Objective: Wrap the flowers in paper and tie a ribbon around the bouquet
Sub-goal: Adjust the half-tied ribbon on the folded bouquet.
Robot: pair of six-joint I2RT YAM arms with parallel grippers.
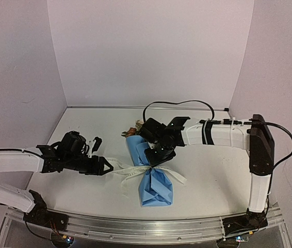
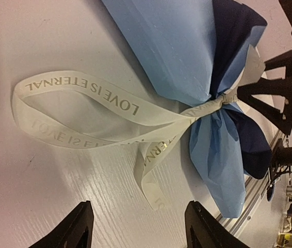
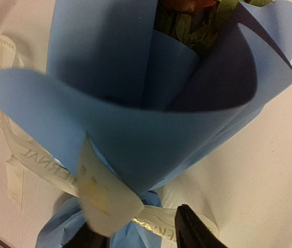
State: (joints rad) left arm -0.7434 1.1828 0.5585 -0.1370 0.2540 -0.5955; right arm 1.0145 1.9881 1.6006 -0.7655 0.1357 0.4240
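My left gripper [image 2: 138, 219] is released, its two fingers spread with only bare table [image 2: 32, 181] between them. The loose tail of the ribbon [image 2: 84, 88] ends just ahead of my fingertips, and its loop, printed LOVE IS ETERNAL, lies flat further out in front. Beyond that, the ribbon is cinched around the narrow waist of the bouquet [image 1: 156, 188], which lies on its side between my two hands. My right gripper [image 3: 138, 235] reaches that waist from the other side, fingers on either side of the ribbon band. A blurred cream strip crosses one finger, and I cannot tell whether I am gripping anything. Past my right fingers the paper [image 3: 135, 129] cone opens, with the flowers [image 3: 187, 6] deep in its mouth.
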